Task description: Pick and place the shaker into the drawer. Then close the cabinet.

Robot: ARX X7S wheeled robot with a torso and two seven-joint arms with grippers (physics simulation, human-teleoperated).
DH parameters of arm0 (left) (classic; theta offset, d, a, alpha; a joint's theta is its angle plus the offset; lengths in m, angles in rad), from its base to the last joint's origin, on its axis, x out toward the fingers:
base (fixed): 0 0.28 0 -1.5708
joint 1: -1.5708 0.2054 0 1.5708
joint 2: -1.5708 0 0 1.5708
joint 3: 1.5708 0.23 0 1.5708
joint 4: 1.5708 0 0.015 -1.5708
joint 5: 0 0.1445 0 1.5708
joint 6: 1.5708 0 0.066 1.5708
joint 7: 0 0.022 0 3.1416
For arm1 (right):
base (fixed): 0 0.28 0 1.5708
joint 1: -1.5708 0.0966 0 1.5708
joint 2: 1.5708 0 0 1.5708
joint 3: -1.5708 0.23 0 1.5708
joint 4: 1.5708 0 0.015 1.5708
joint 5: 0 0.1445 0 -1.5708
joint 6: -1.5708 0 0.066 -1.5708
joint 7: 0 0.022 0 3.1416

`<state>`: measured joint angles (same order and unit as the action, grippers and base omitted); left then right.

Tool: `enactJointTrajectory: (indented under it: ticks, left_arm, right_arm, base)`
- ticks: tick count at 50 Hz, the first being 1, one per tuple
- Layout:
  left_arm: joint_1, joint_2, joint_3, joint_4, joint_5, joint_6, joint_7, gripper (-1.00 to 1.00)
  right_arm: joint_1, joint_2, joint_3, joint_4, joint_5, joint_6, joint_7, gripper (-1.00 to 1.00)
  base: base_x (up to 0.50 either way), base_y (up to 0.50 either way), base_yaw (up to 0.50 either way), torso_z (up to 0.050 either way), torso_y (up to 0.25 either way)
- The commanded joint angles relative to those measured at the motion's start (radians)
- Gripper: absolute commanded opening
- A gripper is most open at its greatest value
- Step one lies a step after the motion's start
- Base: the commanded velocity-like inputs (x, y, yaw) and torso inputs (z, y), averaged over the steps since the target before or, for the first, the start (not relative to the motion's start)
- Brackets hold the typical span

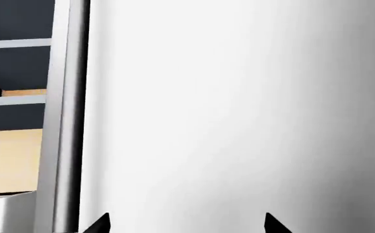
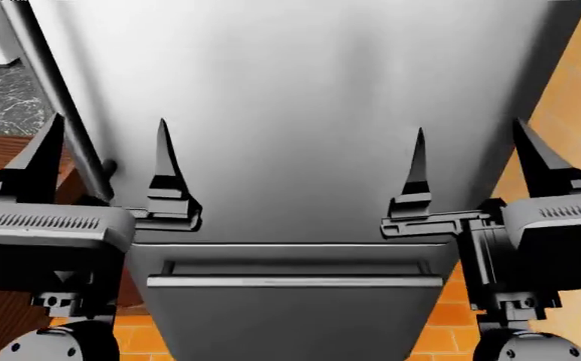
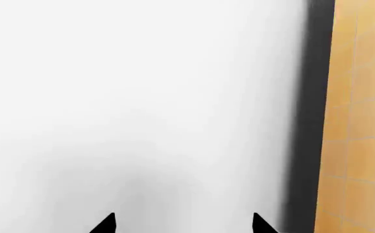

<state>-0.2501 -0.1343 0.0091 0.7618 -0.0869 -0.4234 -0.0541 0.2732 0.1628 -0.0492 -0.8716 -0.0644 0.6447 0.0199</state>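
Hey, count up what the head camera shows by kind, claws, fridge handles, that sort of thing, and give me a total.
Claws: 2, left claw and right claw, both open
Fridge handles: 2, vertical bar and horizontal drawer bar
Total: 4

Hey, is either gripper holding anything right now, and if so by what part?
Nothing is held. The left gripper and right gripper are both open and empty, facing the grey appliance door.

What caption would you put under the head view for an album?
Both open grippers, left and right, raised before a tall steel fridge; no shaker in sight.
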Motion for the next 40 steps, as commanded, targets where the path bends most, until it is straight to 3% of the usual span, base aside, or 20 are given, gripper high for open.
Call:
enactJointTrajectory:
  ticks: [1,40]
  left_arm:
    - [-0.015,-0.017,-0.001,0.077,-0.017,-0.034,-0.012,1.00]
    - [-0.051,-0.059,-0.003,0.095,-0.025,-0.045,-0.057,1.00]
  right_arm:
    - [0.033,0.016,-0.006,-0.098,-0.002,0.046,0.004,1.00]
    - [0.018,0.032,-0.005,-0.103,0.036,0.028,0.028,1.00]
  base:
    - [-0.18,0.22,0.00,0.000,0.000]
    - [-0.09,0.49,0.00,0.000,0.000]
